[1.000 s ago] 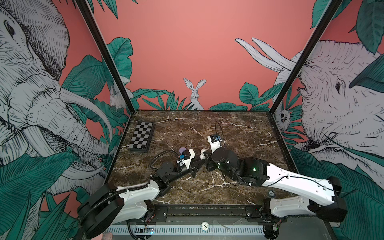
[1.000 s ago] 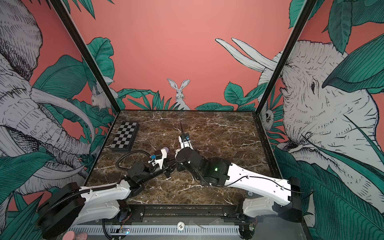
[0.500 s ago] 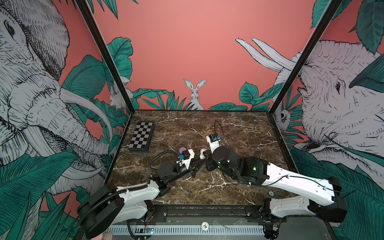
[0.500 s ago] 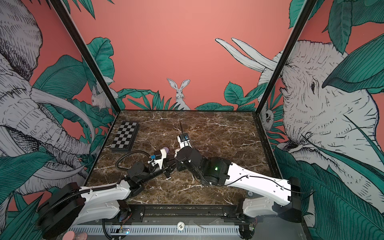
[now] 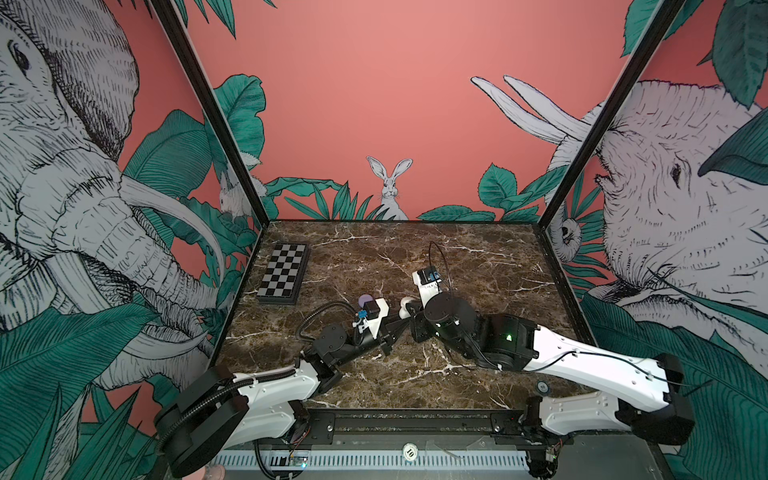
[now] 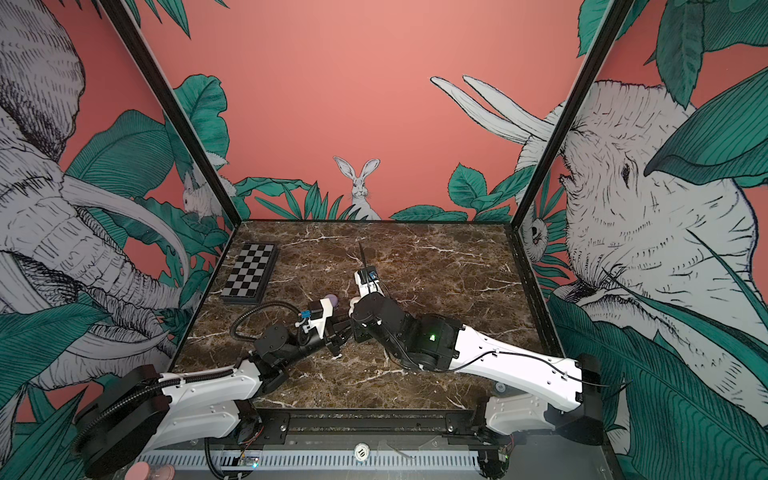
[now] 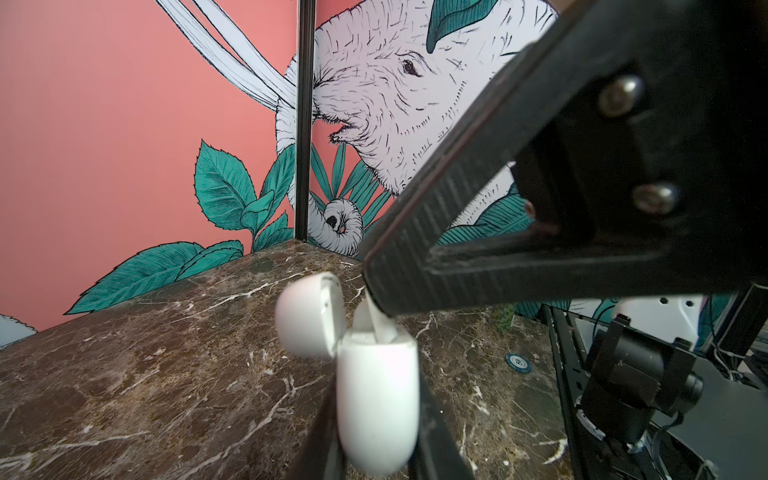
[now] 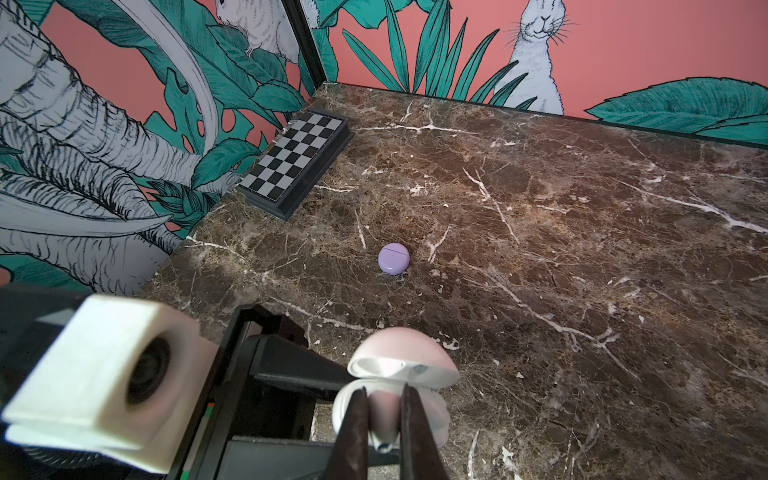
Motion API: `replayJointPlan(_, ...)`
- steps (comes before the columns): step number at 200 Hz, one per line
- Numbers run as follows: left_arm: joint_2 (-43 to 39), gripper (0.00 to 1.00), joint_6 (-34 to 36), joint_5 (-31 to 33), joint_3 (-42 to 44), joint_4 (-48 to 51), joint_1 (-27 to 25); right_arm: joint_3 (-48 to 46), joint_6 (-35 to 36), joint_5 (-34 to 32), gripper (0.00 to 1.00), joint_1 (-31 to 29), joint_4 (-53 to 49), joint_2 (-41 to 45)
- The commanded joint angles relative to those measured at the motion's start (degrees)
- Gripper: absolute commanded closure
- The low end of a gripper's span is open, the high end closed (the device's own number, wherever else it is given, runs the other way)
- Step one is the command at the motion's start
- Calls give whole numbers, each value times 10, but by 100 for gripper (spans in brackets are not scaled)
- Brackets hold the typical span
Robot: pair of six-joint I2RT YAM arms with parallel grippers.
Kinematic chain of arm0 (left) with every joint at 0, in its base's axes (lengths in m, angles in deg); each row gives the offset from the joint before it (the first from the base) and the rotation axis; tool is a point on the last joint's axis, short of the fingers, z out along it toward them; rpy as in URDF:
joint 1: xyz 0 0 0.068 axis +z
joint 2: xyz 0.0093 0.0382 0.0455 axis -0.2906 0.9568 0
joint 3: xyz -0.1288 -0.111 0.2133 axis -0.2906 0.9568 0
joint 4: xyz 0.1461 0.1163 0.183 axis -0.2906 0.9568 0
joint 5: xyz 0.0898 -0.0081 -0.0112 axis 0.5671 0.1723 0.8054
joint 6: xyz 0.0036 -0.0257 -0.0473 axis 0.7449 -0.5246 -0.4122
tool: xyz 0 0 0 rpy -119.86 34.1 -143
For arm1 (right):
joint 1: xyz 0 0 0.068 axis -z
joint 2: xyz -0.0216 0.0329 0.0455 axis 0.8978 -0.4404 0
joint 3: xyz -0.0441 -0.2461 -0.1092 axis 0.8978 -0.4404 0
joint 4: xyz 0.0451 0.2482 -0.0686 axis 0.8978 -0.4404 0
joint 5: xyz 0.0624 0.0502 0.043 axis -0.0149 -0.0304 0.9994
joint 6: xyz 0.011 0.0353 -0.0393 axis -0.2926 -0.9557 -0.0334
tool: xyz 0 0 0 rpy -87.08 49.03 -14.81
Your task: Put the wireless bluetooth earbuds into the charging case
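A white charging case (image 7: 376, 399) hangs above the table with its lid (image 7: 307, 316) hinged open. My left gripper (image 7: 376, 415) is shut on its lower body. My right gripper (image 8: 384, 399) is shut on a white earbud (image 8: 384, 419), one of the wireless bluetooth earbuds, right over the case's open mouth (image 8: 436, 415). From the left wrist, the earbud (image 7: 365, 322) pokes out of the case opening under the right finger (image 7: 457, 232). In both top views the two grippers meet at the case (image 5: 404, 309) (image 6: 355, 302) near the table's middle. No other earbud shows.
A shut lilac round case (image 8: 393, 259) (image 5: 365, 299) lies on the marble just behind the left wrist. A folded chessboard (image 5: 282, 274) (image 8: 297, 162) lies at the back left by the wall. A small round disc (image 5: 542, 387) lies near the front right edge.
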Motion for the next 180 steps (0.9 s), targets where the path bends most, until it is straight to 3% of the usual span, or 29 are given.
replayJointPlan(1,-21,100,5,-11,0,-64,-5,3,-8,-7,91,5,-13,2)
replayJointPlan(180,-21,100,1,-12,-2,-55,-5,10,-10,-9,81,7,-15,4)
